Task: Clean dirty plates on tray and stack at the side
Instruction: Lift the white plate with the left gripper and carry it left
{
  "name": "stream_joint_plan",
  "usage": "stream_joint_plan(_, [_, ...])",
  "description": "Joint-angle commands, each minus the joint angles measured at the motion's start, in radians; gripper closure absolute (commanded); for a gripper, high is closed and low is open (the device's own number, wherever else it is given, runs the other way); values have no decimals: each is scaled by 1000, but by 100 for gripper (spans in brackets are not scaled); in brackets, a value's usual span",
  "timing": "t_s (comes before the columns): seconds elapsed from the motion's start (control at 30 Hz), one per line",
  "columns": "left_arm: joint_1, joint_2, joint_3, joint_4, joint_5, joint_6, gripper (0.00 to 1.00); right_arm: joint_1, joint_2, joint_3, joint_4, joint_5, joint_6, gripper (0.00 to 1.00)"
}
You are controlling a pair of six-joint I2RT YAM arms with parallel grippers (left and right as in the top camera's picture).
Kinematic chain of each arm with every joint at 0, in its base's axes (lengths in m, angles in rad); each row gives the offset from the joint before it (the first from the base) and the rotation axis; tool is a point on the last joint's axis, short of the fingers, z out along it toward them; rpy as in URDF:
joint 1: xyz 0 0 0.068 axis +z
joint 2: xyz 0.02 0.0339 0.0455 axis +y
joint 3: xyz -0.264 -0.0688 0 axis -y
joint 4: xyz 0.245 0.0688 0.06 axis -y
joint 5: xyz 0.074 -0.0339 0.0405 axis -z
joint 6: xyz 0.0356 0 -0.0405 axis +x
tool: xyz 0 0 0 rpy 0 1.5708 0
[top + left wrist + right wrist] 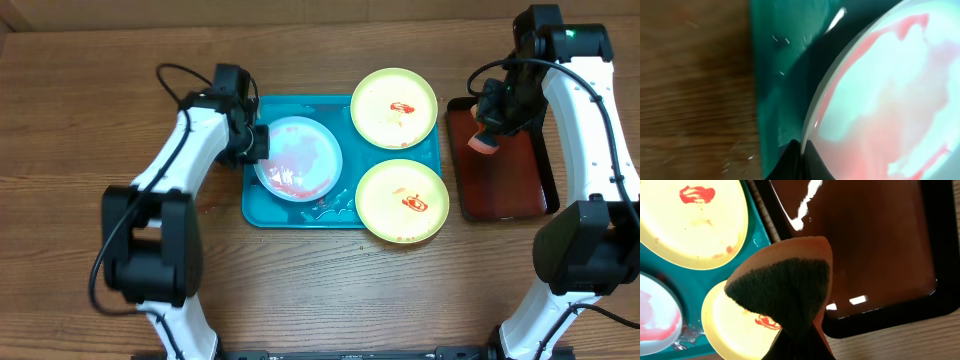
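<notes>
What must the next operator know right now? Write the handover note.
The left gripper is shut on the rim of the pale blue plate, which is smeared red and is held just above the teal tray.
The right gripper is shut on the sponge, above the dark-red tray.
The far yellow-green plate and near yellow-green plate are at the teal tray's right side, each with a red smear.
Done: nothing clean or stacked.
Left: wipe all three plates, then stack them aside.
</notes>
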Motion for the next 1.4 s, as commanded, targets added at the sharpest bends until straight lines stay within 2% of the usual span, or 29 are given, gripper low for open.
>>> stream_joint_plan(0.0, [-11, -118, 2, 6, -106, 18, 96, 2, -23, 0, 2, 10, 0, 96])
stream_joint_plan(0.17, [-65, -183, 2, 3, -326, -8, 96, 2, -23, 0, 2, 10, -16, 96])
stream_joint_plan(0.2, [-94, -188, 2, 5, -419, -27, 96, 2, -23, 0, 2, 10, -19, 96])
stream_joint_plan(0.47, [-281, -188, 1, 13, -809, -95, 96, 2, -23, 0, 2, 10, -19, 96])
stream_joint_plan(0.5, [-332, -188, 1, 22, -915, -95, 96, 2, -23, 0, 2, 10, -19, 96])
stream_joint_plan(0.57, [-381, -188, 1, 27, -1014, -95, 96, 2, -23, 0, 2, 10, -19, 96])
stream_joint_plan(0.93, [-547, -188, 1, 133, -1447, -94, 96, 2, -23, 0, -2, 10, -23, 96])
stream_joint_plan(1.1, [-585, -188, 2, 156, -1564, -94, 96, 2, -23, 0, -6, 10, -23, 96])
stream_joint_plan(1.37, [-615, -188, 1, 156, -1566, -94, 96, 2, -23, 0, -10, 10, -23, 96])
